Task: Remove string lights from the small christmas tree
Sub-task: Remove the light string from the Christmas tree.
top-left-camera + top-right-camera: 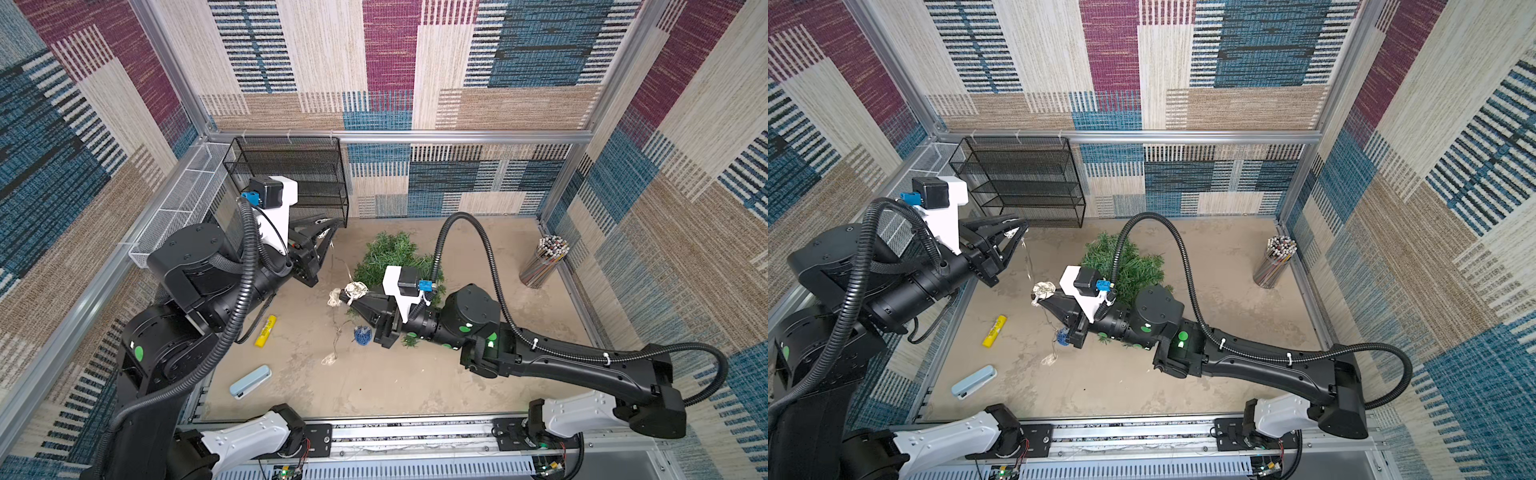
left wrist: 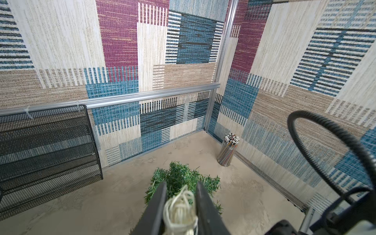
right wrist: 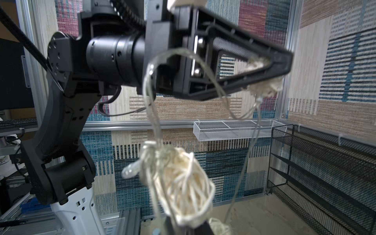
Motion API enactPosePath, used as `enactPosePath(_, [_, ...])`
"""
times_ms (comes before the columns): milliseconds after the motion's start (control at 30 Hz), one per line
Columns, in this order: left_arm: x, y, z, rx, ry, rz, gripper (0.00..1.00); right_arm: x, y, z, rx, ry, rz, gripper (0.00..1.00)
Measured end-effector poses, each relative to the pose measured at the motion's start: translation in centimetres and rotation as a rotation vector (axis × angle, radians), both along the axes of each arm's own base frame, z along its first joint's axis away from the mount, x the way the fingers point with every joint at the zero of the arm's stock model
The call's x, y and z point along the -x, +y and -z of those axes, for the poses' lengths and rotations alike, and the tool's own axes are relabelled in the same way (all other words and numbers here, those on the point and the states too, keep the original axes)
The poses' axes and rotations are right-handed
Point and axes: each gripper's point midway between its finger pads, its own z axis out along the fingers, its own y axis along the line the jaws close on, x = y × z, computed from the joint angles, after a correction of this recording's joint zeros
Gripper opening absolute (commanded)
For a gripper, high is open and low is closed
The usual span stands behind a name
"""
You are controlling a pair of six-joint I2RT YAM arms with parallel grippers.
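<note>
The left wrist view showed the left end effector (image 2: 180, 186) narrowly parted, its fingers (image 2: 158, 203) clamped on a cream woven ball of the string lights (image 2: 179, 211). The right wrist view showed the pale wire looping down from that grip to a second cream ball bunched just in front of its lens. In both top views the right end effector (image 1: 343, 296) was fully closed on the strand at that ball, above the counter (image 1: 415, 386). From there the wire dropped to a dark blue ball (image 1: 362, 335) lying beside the right wrist.

The small christmas tree (image 1: 390, 253) sat mid-counter, partly under the right arm. Bare counter lay open toward the front edge, and between the tree and the cup of coloured sticks (image 1: 544, 262) by the right wall. A black mesh rack (image 1: 291, 178) stood against the back wall near the left end effector. A yellow tube (image 1: 266, 331) and a pale blue case (image 1: 250, 381) lay near the left edge.
</note>
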Motion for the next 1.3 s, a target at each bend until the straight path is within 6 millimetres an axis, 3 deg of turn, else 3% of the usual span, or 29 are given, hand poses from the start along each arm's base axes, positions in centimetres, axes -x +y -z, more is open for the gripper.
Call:
enactPosePath(200, [-0.2,0.3,0.9,-0.024,0.005,-0.02,0.28,-0.3,-1.4,-1.4,0.007,0.0,0.043,0.03])
enactPosePath(267, [-0.1,0.3,1.0,-0.025,0.007,-0.018,0.28,-0.4,-1.6,-1.1,0.027,0.002,0.055,0.09])
enactPosePath(400, [0.5,0.3,0.2,-0.008,-0.011,0.007,0.27,-0.6,-1.9,-0.4,0.06,0.018,0.074,0.46])
enactPosePath(533, [1.4,-0.2,-1.4,0.03,-0.034,0.058,0.27,-1.1,-1.5,1.6,0.112,0.038,0.094,0.79])
enactPosePath(633, [1.9,-0.5,-2.7,0.062,-0.054,0.092,0.27,-1.7,-0.5,3.4,0.155,0.053,0.105,0.93])
enactPosePath(800, [2.6,-1.3,-4.3,0.099,-0.068,0.156,0.26,-2.6,1.7,6.3,0.232,0.075,0.114,1.0])
enactPosePath(900, [3.0,-1.5,-5.0,0.114,-0.078,0.182,0.26,-3.2,2.3,7.5,0.257,0.084,0.13,0.98])
enactPosePath(1133, [4.5,-0.7,-6.9,0.153,-0.12,0.2,0.26,-4.4,1.7,8.8,0.273,0.095,0.174,0.96])
enactPosePath(1300, [4.9,-0.8,-7.3,0.166,-0.13,0.221,0.26,-5.1,0.9,8.3,0.254,0.092,0.195,0.96])
